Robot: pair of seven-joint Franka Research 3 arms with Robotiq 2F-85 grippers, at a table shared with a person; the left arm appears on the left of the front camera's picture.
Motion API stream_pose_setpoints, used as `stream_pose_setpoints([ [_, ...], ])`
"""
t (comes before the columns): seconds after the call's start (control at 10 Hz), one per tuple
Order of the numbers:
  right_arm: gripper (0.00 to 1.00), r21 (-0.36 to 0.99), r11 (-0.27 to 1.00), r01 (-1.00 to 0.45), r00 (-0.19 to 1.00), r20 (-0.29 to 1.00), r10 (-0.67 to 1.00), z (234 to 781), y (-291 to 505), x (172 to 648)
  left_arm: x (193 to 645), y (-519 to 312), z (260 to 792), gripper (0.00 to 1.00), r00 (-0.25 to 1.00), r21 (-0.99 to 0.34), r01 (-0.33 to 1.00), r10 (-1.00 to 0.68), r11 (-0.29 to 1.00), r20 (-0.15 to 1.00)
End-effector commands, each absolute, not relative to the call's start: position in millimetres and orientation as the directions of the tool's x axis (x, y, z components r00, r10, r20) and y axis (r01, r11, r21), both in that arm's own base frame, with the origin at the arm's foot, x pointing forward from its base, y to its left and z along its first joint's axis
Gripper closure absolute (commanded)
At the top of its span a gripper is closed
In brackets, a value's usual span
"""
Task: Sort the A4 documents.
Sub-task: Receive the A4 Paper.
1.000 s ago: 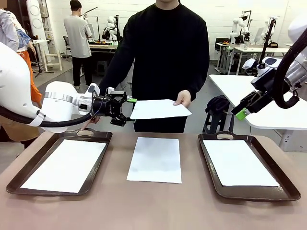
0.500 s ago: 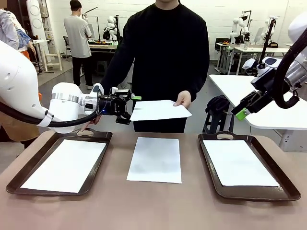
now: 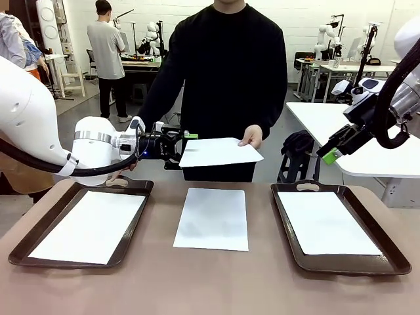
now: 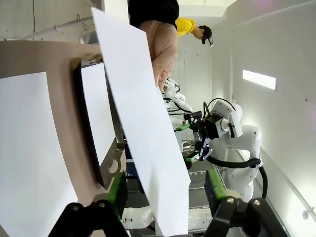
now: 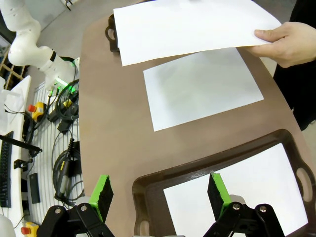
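**Front view.** One of the A4 documents, the offered sheet (image 3: 220,151), is held level above the bench (image 3: 210,282) by the person's fingers (image 3: 250,136) at its far corner. Its near edge lies between the fingers of the left hand (image 3: 184,149). A sheet (image 3: 88,226) is seen lying flat in the left tray (image 3: 39,230) and another (image 3: 327,223) in the right tray (image 3: 285,223). A loose sheet (image 3: 212,218) lies on the bare bench between the two trays. The right hand (image 3: 331,156) is held high above the right tray, well apart from every sheet.

**Left wrist view.** The left hand (image 4: 165,190) is seen spread, one green pad on each side of the offered sheet (image 4: 143,123), with a gap on both sides. Nothing is pinched. The sheet is carried by the person's hand (image 4: 163,49) alone.

**Right wrist view.** The right hand (image 5: 160,195) is spread wide with nothing between its fingers. It hangs over the right tray (image 5: 148,187) and the sheet in it (image 5: 237,182). The loose sheet (image 5: 202,89) and the offered sheet (image 5: 192,27) are seen beyond.

**Progress.** The task is judged to be about half done, with two sheets sorted into trays. The handover is not yet completed, and the offered sheet and the loose sheet on the bench are left to be placed.
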State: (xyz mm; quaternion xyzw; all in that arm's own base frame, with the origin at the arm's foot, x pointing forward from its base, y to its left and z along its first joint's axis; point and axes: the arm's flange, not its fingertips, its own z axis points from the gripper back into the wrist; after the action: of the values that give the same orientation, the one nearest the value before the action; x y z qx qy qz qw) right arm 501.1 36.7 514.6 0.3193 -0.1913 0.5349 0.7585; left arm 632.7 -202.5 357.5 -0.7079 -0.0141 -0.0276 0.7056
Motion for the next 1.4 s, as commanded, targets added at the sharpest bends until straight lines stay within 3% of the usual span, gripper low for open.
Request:
stream_pose_setpoints([
  [0.0,0.00,0.270,0.222,-0.937,0.347,0.632,0.693,513.4,38.0,501.5,632.9,-205.5,354.8,0.38,0.998,-0.998,0.058,-0.011,-0.037,0.058],
  [0.1,0.00,0.270,0.222,-0.937,0.347,0.632,0.693,513.4,38.0,501.5,631.5,-205.0,354.3,0.56,0.998,-0.998,0.056,-0.010,-0.037,0.057],
  [0.2,0.00,0.270,0.222,-0.937,0.347,0.632,0.693,513.4,38.0,501.5,630.6,-203.4,353.7,0.57,0.998,-0.998,0.055,-0.004,-0.034,0.055],
  [0.3,0.00,0.270,0.222,-0.937,0.347,0.632,0.693,513.4,38.0,501.5,629.7,-203.4,354.1,0.75,0.999,-0.998,0.053,-0.004,-0.035,0.054],
  [0.4,0.00,0.270,0.222,-0.937,0.347,0.632,0.693,513.4,38.0,501.5,629.0,-203.5,354.2,0.76,0.999,-0.998,0.052,-0.004,-0.034,0.052],
  [0.5,0.00,0.270,0.222,-0.937,0.347,0.632,0.693,513.4,38.0,501.5,628.0,-202.4,353.8,0.94,0.999,-0.998,0.052,-0.004,-0.033,0.053],
  [0.7,0.00,0.270,0.222,-0.937,0.347,0.632,0.693,513.4,38.0,501.5,626.0,-201.3,352.6,1.00,0.999,-0.998,0.053,-0.004,-0.035,0.053],
  [1.2,0.00,0.270,0.222,-0.937,0.347,0.632,0.693,513.4,38.0,501.5,625.3,-198.7,352.4,1.00,0.998,-0.995,0.053,-0.040,-0.080,0.056],
  [1.3,0.00,0.270,0.222,-0.937,0.347,0.632,0.693,513.4,38.0,501.5,629.6,-200.6,353.1,1.00,0.998,-0.999,0.051,-0.022,-0.020,0.051],
])
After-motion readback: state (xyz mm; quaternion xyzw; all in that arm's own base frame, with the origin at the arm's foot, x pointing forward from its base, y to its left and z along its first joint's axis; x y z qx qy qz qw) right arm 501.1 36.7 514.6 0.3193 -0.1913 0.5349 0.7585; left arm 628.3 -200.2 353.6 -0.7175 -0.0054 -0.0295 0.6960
